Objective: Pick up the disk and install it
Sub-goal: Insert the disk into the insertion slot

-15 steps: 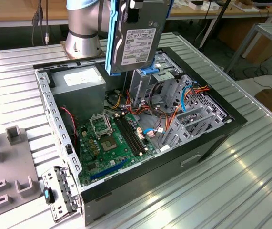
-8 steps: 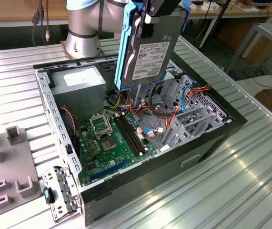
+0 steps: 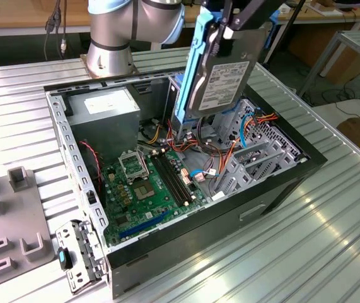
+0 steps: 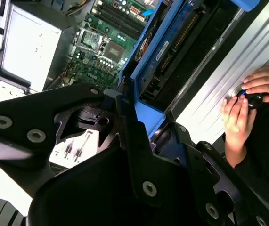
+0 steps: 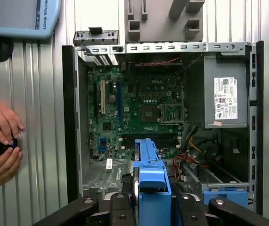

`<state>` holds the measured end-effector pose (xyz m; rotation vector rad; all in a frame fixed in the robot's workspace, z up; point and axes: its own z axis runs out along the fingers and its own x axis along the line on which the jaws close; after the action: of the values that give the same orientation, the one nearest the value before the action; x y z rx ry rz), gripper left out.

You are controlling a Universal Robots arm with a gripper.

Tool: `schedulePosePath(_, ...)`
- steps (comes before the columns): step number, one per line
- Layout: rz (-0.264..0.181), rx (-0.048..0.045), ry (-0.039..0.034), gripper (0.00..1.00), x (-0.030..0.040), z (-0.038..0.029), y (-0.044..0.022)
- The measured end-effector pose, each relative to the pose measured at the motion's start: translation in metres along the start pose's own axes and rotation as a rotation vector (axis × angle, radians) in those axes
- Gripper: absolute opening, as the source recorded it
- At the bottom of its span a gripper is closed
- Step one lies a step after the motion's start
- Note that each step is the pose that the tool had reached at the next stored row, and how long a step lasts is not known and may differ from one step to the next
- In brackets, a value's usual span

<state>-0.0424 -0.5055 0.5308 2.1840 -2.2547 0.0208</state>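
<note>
**Operator:** Has the pick been made?

**Spotter:** Yes. Your hand (image 5: 150, 209) is clamped on the disk (image 5: 150, 176). In both wrist views the black links press on its blue rail from either side, so I judge the pick-up done.

**Operator:** Where is the disk?

**Spotter:** It's off the tabletop (image 3: 337, 208), in the air over the open computer case (image 3: 243, 211). In the exterior view it hangs on edge and a little tilted, with the white label facing the camera. Its lower end is above the cables (image 3: 195, 148) that lie between the motherboard (image 3: 145, 189) and the drive cage (image 3: 258, 148). As far as I can tell, it touches nothing but your hand.

**Operator:** So it isn't installed?

**Spotter:** No. It sits clear above the case rim, in no bay, so the whole install is left. I'd put you about halfway.

**Operator:** Anything farther out?

**Spotter:** The power supply (image 3: 107, 113) sits in the case corner nearest the arm's base, well apart from the disk. Beyond the case wall, a person's hands (image 5: 2, 123) rest on the tabletop around a small dark object — I can't tell what it is.
</note>
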Motion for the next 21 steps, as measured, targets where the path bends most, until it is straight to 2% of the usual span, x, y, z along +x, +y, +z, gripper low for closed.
schedulePosePath(3,0.0,-0.0011,-0.0003,0.37,0.0034,0.001,-0.0165)
schedulePosePath(5,0.0,-0.0017,-0.0004,0.37,0.0064,0.0014,-0.022)
schedulePosePath(10,0.0,-0.0025,-0.0002,0.37,0.0225,0.005,-0.0338)
schedulePosePath(13,0.0,-0.0025,-0.0003,0.37,0.0285,0.008,-0.0412)
schedulePosePath(14,0.0,-0.0024,-0.0003,0.37,0.0318,0.0124,-0.0498)
schedulePosePath(16,0.0,-0.0024,-0.0002,0.37,0.0337,0.0194,-0.0726)
schedulePosePath(17,0.002,-0.0025,-0.0003,0.37,0.0341,0.0216,-0.0788)
schedulePosePath(19,0.008,-0.0025,-0.0003,0.37,0.0411,0.0283,-0.0843)
schedulePosePath(21,0.011,-0.0026,-0.0002,0.37,0.0422,0.0335,-0.0903)
